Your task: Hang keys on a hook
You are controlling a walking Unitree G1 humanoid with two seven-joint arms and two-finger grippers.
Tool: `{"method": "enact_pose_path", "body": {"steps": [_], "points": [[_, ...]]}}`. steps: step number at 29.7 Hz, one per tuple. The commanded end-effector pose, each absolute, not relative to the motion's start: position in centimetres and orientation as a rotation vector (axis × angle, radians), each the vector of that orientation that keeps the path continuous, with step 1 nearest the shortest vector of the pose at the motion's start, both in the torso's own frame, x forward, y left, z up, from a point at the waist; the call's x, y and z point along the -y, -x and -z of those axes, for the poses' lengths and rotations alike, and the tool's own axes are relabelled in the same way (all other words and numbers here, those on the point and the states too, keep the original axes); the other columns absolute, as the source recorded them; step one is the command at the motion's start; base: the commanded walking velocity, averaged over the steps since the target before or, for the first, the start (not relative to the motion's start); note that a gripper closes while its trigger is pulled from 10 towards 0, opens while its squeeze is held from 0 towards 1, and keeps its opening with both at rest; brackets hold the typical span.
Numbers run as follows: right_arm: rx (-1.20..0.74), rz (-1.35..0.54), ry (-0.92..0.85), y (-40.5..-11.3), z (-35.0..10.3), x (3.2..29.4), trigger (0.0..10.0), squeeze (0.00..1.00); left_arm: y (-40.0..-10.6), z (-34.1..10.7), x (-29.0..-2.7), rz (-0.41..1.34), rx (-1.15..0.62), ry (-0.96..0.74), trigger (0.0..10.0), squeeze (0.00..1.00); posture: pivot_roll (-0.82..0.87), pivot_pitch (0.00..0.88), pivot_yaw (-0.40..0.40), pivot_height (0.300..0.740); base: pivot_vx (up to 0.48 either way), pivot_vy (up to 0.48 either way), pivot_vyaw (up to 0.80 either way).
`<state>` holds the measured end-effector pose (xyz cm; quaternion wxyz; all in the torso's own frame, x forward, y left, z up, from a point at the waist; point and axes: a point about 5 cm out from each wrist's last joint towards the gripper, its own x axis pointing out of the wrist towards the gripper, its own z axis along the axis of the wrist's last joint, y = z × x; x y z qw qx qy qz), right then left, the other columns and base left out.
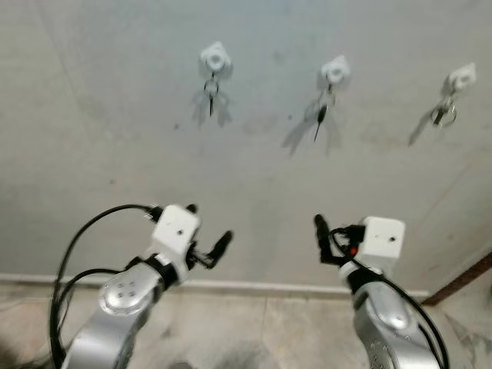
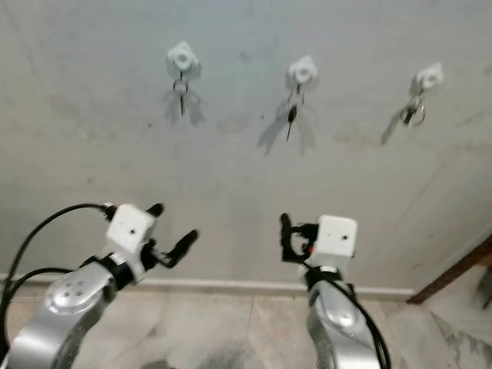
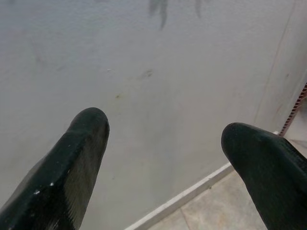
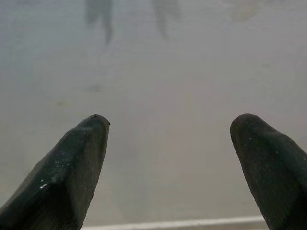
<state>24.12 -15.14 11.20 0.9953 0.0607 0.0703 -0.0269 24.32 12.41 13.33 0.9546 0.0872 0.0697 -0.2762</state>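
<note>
three sets of keys (image 1: 211, 91) already hang on white hooks (image 1: 214, 56) high on the wall (image 1: 92, 138). our left tool (image 1: 207, 234) and right tool (image 1: 327, 240) hover low, fingers apart, empty. we judge hanging done; best withdraw without brushing anything.

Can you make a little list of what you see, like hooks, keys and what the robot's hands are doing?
hooks: three white hooks on the grey wall, left hook, middle hook, right hook
keys: one set hangs from each, left keys, middle keys, right keys
left hand: open, empty, raised below the hooks
right hand: open, empty, raised below the hooks
</note>
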Motion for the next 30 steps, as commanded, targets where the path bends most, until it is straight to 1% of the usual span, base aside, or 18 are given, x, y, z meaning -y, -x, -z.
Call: {"method": "enact_pose_path", "body": {"steps": [1,30], "points": [[-0.128,0.042,-0.134,-24.32,-11.47,14.72,10.0,0.0,-24.47,-13.4,-12.98,0.543,-0.142,-0.193,10.0,0.0,0.23,0.056,-0.068,0.74,-0.352,0.0,0.0],[-0.113,0.048,-0.111,-24.74,-11.63,15.33,10.0,0.0,-25.3,-13.28,-12.48,0.539,-0.118,-0.178,10.0,0.0,0.21,0.034,-0.074,0.74,-0.342,0.0,0.0]]}}
